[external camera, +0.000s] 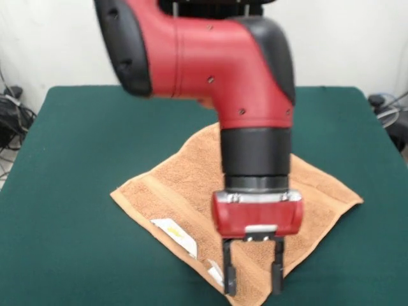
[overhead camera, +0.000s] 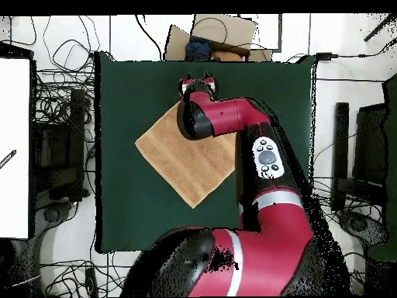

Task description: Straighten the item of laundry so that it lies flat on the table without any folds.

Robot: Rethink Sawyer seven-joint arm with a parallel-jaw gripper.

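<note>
Green felt covers the table (external camera: 70, 159), and on it the towel (external camera: 172, 185) lies spread as a diamond, near the front edge in the front view and roughly mid-width. Going from the left: its left corner (external camera: 116, 194) sits flat on the felt, a woven band runs along the near-left side, and two white labels (external camera: 173, 234) show face-up by that hem. Further right, the arm drops over the middle of the cloth and hides a strip of it, so any crease under the wrist cannot be judged. The gripper (external camera: 252, 280) hangs with its fingers spread apart, holding nothing, at the towel's near corner; the tips are clear above the terry, not touching it. To the right, the far-right corner (external camera: 357, 201) looks flat as well. In the overhead view the cloth likewise reads as one smooth square. The risk, as I judge it, is that the towel already looks nearly flat: a pinch at this corner followed by a lift or drag could fold the corner under, bunch the terry, or pull the cloth towards the table's edge.
</note>
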